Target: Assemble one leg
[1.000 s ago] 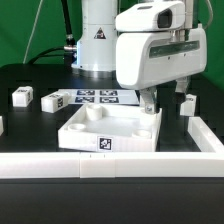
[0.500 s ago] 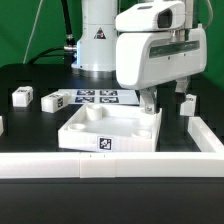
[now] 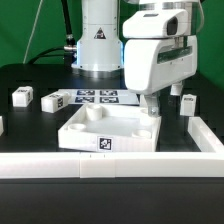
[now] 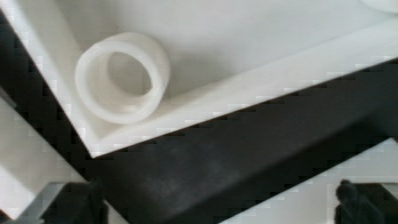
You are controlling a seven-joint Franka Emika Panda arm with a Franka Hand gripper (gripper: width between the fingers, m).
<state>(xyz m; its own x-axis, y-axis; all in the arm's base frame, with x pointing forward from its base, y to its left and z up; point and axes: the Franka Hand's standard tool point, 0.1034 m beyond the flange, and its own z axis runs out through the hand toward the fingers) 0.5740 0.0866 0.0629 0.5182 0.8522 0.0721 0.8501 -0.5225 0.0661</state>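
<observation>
The large white tray part (image 3: 110,130) lies in the middle of the black table. Three small white legs with tags lie around it: one (image 3: 187,103) at the exterior view's right, two (image 3: 22,96) (image 3: 54,101) at its left. My gripper (image 3: 163,100) hangs just above the tray's far right corner, next to the right leg. It is open and holds nothing. In the wrist view the gripper (image 4: 214,205) shows dark fingertips (image 4: 365,200) far apart over black table, with the tray's corner hole (image 4: 121,78) just beyond them.
The marker board (image 3: 97,97) lies behind the tray, in front of the arm's base. A white rail (image 3: 110,165) runs along the table's front and turns up the exterior view's right side (image 3: 205,135).
The gripper has turned a little, still close to the right leg. The parts on the table have not moved.
</observation>
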